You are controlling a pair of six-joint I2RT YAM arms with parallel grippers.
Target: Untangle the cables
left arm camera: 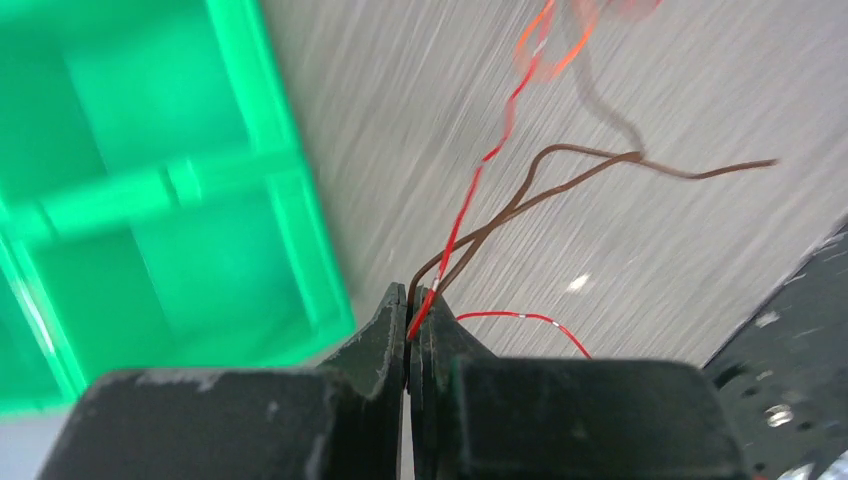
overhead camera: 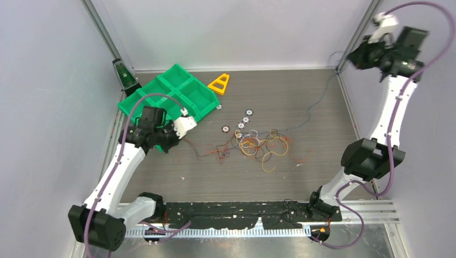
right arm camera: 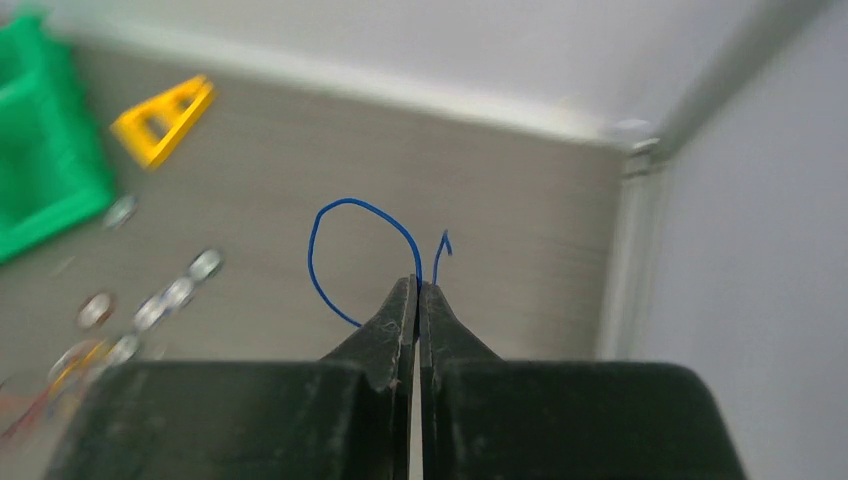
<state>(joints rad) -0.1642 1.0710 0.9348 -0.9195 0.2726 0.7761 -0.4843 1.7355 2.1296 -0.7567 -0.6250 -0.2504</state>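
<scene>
The bunch of hair-thin, looping cables (orange, yellow, red, dark brown and white) lies as a loose tangle on the grey wood-grain worktop, about mid-way across it and just on the near side of a row of small round ringed discs. The left arm reaches low over the worktop, its tip just beside the near right edge of the green plastic compartment tray. The left jaws are pressed together on two strands at once: a thin red wire and a dark brown wire, both pinched right at the tips. From there the two strands run off across the worktop toward the tangle, though the left wrist view is too blurred to follow them far. The right arm is raised high at the far right corner, well apart from the tangle. The right jaws are closed on a thin blue wire, which curls into a small loop just beyond the tips. In the top view this wire hangs down and trails over the worktop to the right edge of the bunch. A yellow triangular plastic frame lies flat near the tray's far right corner, not touching any cable.
</scene>
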